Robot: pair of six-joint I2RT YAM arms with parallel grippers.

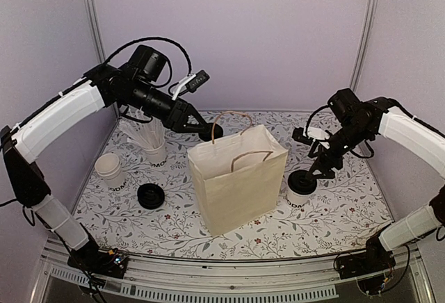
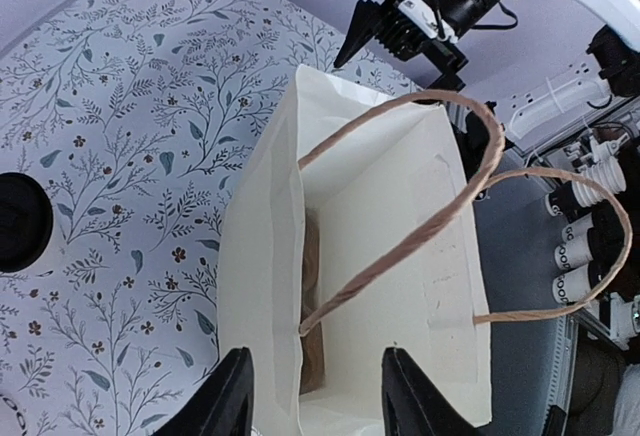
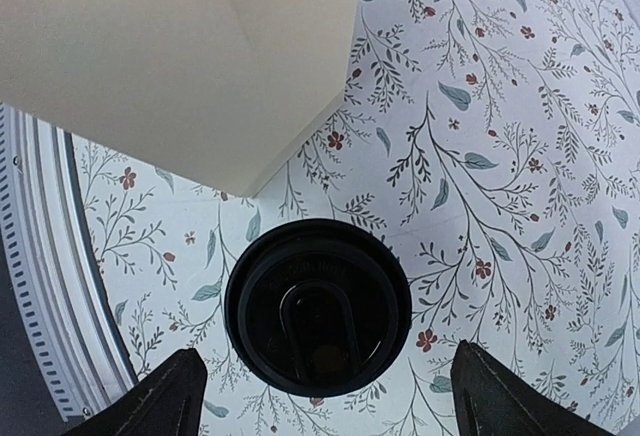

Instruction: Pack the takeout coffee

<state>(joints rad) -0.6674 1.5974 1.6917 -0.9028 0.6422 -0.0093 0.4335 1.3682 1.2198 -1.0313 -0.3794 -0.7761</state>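
Observation:
The takeout coffee [image 1: 301,189], a small white cup with dark lettering and a round black lid [image 3: 318,306], stands upright on the floral table cover just right of the paper bag [image 1: 240,178]. My right gripper [image 1: 321,171] is open and hovers straight above the lid with a finger on either side, touching nothing; it also shows in the right wrist view [image 3: 325,381]. My left gripper [image 1: 208,130] is open and empty above the bag's far rim. In the left wrist view this gripper [image 2: 315,381] looks down into the open bag [image 2: 380,206], whose two twisted handles stand up.
A stack of lidless white cups [image 1: 111,169], a white cup of white sticks [image 1: 154,146] and a loose black lid [image 1: 151,195] stand left of the bag. A round black-topped thing [image 2: 15,221] shows at the left edge of the left wrist view. The table's metal rail [image 1: 229,275] runs along the near edge.

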